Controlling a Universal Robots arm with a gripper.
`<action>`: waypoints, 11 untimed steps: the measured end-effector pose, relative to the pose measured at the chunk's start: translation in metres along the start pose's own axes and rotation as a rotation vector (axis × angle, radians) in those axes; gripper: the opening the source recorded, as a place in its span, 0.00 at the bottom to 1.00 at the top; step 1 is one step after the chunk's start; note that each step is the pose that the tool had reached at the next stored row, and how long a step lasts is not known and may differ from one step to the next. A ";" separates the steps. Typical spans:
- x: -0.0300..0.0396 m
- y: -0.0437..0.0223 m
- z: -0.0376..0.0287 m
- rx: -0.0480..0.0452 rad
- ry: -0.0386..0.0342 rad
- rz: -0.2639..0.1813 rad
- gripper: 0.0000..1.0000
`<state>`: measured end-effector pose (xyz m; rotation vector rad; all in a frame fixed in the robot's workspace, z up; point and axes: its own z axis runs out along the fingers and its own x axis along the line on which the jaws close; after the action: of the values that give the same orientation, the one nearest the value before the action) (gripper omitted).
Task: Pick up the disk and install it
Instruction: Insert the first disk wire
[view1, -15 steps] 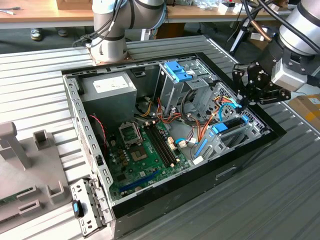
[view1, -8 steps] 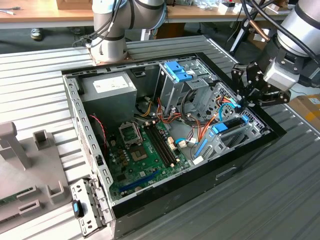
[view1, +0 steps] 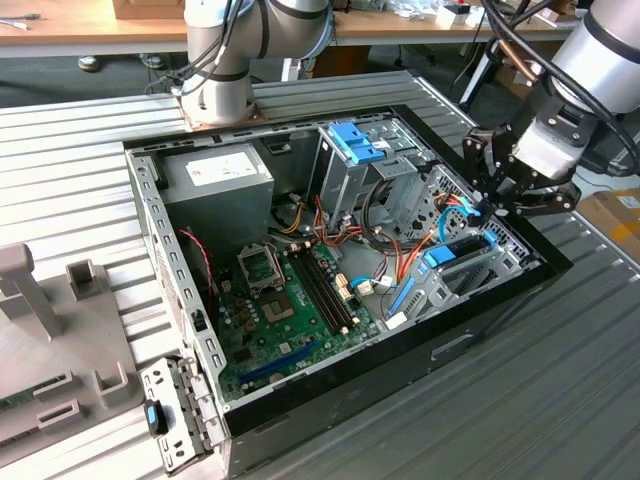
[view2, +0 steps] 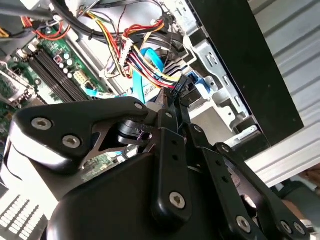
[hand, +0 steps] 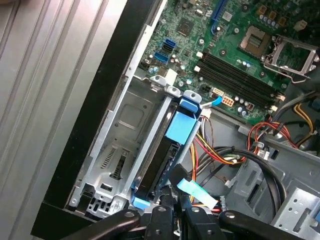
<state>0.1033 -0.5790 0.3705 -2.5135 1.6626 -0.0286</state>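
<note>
Reading the exterior view, we find the disk (view1: 465, 247) standing on edge in the drive cage (view1: 462, 284), close at seven o'clock from the hand (view1: 488, 205), its long axis running eight to two o'clock, though whether the hand grips it we cannot tell.

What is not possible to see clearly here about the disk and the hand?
Body of the disk, first wrist view: the bay wall hides most of it.
Whether the hand touches the disk, exterior view: the hand itself covers that spot.
Same contact, second wrist view: the hand's dark links block it.
</note>
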 end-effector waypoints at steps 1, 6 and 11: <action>0.0000 0.0002 0.0000 0.0006 0.0016 0.012 0.16; -0.0025 0.0076 0.0002 0.0014 0.0025 0.023 0.16; -0.0041 0.0125 0.0016 0.0035 0.0072 0.062 0.16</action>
<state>0.0904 -0.5799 0.3676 -2.4603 1.7412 -0.0345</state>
